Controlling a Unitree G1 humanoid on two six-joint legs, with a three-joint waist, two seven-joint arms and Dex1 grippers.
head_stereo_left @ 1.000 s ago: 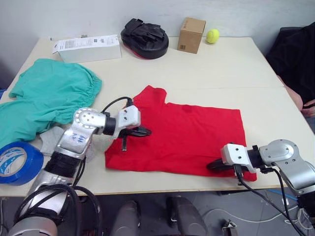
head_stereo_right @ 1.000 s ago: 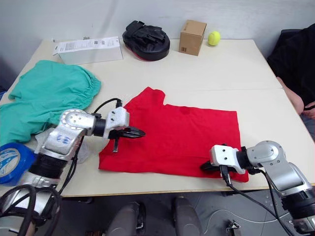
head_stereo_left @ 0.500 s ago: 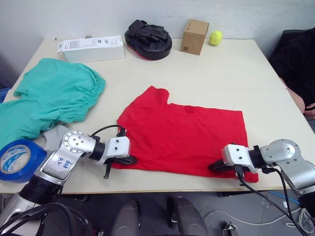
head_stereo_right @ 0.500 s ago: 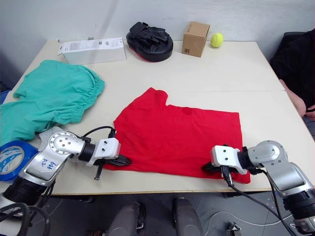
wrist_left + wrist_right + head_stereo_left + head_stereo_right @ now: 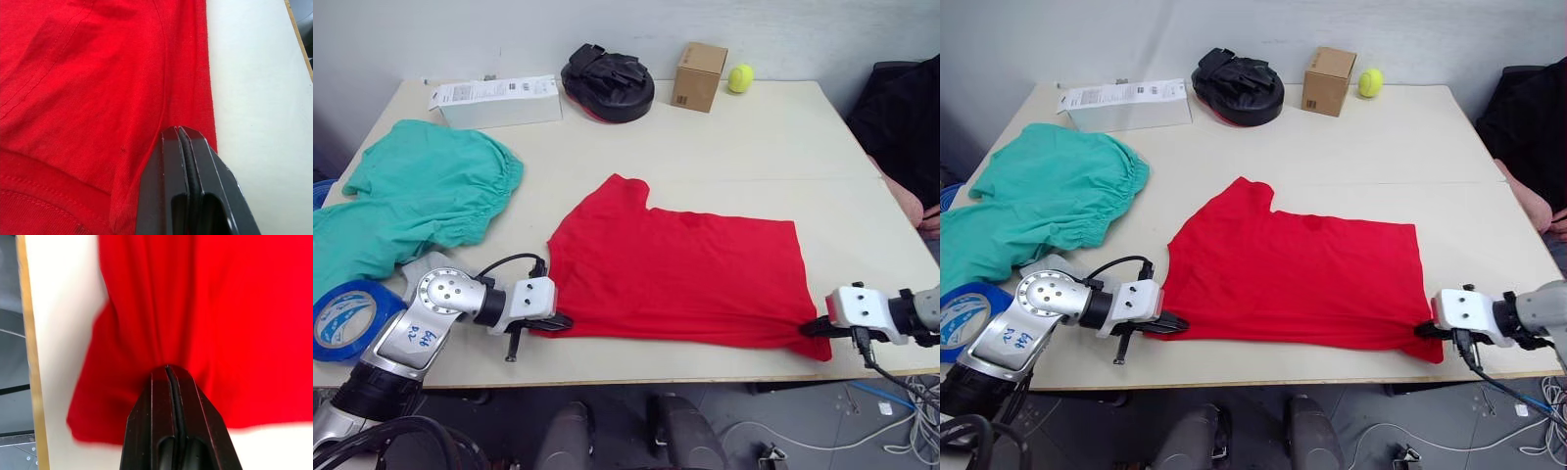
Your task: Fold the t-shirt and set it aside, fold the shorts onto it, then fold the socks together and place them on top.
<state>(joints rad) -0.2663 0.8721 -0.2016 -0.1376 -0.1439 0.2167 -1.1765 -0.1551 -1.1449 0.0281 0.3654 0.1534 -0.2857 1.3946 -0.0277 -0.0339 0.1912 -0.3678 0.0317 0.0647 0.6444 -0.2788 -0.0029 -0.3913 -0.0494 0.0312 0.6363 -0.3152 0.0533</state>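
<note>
Red t-shirt (image 5: 680,274) flat, long axis left-right

Left claw (image 5: 563,321) dropped from mid-shirt to lower left of frame, now pinched on the t-shirt (image 5: 690,274) near-left corner at the bench (image 5: 734,157) front edge. Right claw (image 5: 811,327) slid out from lower centre-right toward the right edge, along the near hem to the near-right corner; that hem now pulled taut, fabric bunched at its tips.

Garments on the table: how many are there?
2 clearly: the t-shirt at the near edge, pinched by both tools, and the shorts on the robot's left. A grey scrap beside the shorts may be socks.
</note>
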